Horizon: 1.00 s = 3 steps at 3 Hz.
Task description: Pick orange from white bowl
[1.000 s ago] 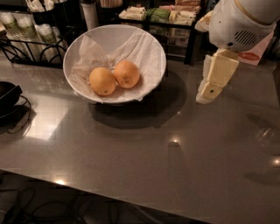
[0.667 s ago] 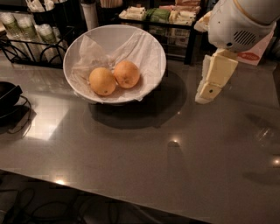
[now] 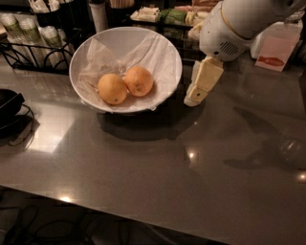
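Note:
The white bowl, lined with crinkled white paper, stands at the back left of the grey counter. Two round fruits lie side by side in it. The orange, the deeper pinkish-orange one, is on the right. A more yellow-orange fruit touches it on the left. My gripper hangs from the white arm, pointing down and left. It is just outside the bowl's right rim, well above the counter, and holds nothing.
A black wire rack with cups stands behind the bowl at the left. A black object with a cable lies at the left edge. A white and pink bag and packaged food are at the back. The counter's front edge runs below.
My gripper has moved left, from well to the right of the bowl to right beside its right rim. The bowl and both fruits have not moved.

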Each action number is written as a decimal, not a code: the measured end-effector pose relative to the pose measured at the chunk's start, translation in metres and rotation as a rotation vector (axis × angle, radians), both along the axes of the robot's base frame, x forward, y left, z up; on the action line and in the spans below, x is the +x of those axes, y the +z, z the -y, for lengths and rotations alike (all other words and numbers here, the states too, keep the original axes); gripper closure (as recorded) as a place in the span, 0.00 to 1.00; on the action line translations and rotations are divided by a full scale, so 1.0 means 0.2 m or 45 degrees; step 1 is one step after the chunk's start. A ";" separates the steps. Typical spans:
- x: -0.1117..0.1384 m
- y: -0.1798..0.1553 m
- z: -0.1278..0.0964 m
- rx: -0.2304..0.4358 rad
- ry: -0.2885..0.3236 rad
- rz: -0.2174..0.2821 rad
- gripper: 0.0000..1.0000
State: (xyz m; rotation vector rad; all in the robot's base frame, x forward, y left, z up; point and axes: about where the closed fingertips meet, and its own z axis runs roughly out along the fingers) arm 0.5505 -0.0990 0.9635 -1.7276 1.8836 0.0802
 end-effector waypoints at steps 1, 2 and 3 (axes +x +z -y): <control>0.20 -0.06 -0.11 0.095 0.028 0.019 0.00; 0.35 -0.07 -0.20 0.191 0.054 0.012 0.00; 0.35 -0.07 -0.20 0.191 0.055 0.011 0.00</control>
